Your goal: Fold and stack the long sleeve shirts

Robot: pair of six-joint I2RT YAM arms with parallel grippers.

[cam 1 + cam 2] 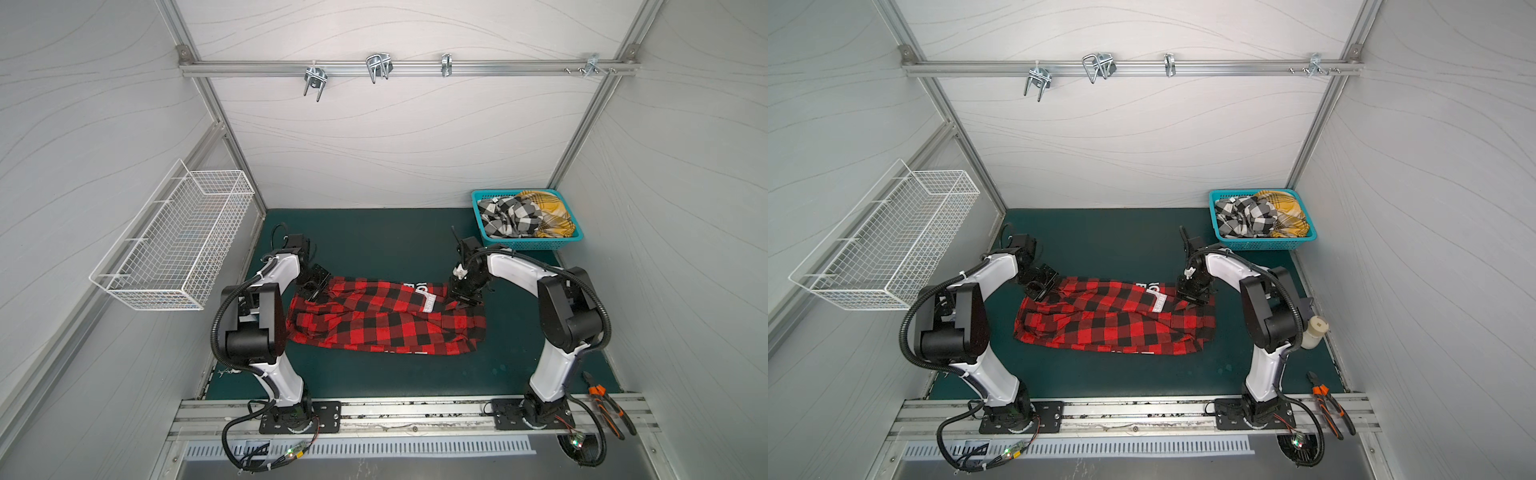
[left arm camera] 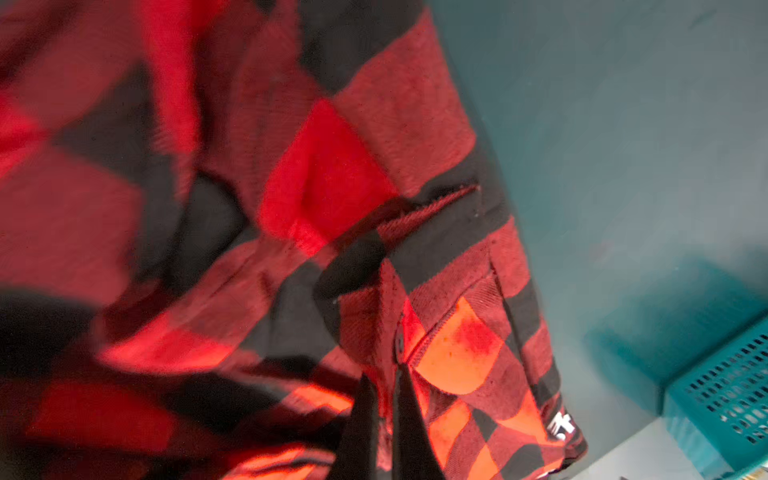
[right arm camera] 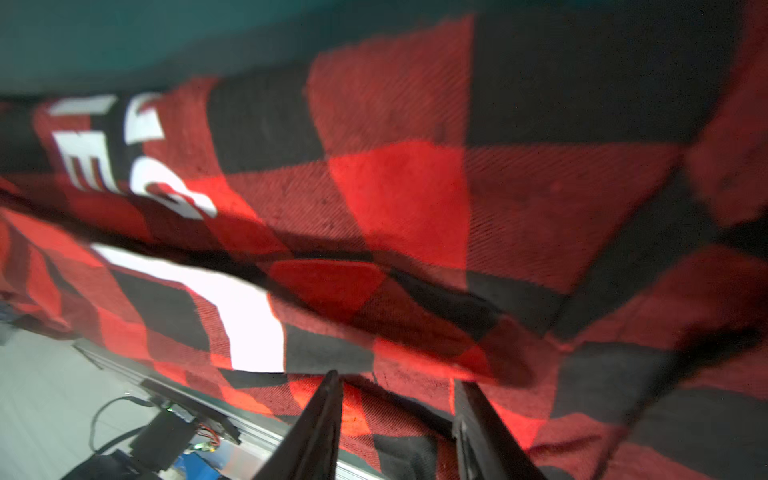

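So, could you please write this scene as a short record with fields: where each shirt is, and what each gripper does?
surface: green mat
red-and-black shirt: lying rumpled across the mat, white lettering showing
black-and-white shirt: crumpled in the teal basket
yellow shirt: crumpled in the same basket, beside the black-and-white one
left gripper: shut on the red-and-black shirt, at its left end
right gripper: jaws apart over that shirt's right end
folded stack: none yet

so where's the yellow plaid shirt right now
In both top views the yellow plaid shirt lies in the teal basket at the back right corner of the green mat, beside the black-and-white check shirt.
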